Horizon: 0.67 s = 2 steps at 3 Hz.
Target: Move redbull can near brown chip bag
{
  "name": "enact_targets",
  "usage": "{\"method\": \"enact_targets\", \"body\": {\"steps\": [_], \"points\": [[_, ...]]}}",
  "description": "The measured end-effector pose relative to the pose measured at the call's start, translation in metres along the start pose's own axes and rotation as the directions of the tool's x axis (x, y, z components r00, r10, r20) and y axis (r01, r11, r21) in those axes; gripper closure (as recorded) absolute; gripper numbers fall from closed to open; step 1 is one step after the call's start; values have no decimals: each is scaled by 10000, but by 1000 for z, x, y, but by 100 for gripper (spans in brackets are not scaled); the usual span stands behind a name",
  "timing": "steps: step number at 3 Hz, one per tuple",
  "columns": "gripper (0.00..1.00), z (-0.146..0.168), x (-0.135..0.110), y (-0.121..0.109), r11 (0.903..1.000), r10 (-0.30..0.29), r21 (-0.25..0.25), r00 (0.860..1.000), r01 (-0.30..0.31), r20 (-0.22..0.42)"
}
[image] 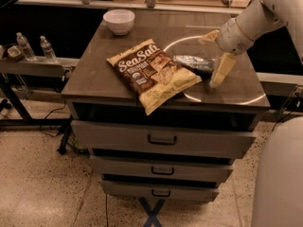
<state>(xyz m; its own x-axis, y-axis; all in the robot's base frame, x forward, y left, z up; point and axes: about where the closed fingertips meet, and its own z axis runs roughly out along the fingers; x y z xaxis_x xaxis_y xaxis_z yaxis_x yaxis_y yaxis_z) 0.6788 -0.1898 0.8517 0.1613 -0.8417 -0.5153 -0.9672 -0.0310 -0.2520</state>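
Note:
The redbull can (191,63) lies on its side on the cabinet top, its left end touching the right edge of the brown chip bag (152,74). The bag lies flat near the front middle of the top, "Sea Salt" lettering up. My gripper (209,62) is at the can's right end, open, with one finger (209,36) behind the can and the other finger (221,69) in front of it. The can rests on the surface, not held.
A white bowl (119,21) stands at the back left of the cabinet top (94,74). Two clear water bottles (24,46) stand on a low shelf at the left. The cabinet has three drawers (162,139) below. My arm comes in from the upper right.

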Motion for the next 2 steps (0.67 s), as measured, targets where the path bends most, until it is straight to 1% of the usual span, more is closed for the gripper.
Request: {"method": "enact_targets", "body": {"steps": [1, 2], "points": [[0, 1, 0, 0, 10000, -26, -19, 10000, 26, -18], [0, -28, 13, -14, 9927, 933, 762, 9956, -938, 102]]}}
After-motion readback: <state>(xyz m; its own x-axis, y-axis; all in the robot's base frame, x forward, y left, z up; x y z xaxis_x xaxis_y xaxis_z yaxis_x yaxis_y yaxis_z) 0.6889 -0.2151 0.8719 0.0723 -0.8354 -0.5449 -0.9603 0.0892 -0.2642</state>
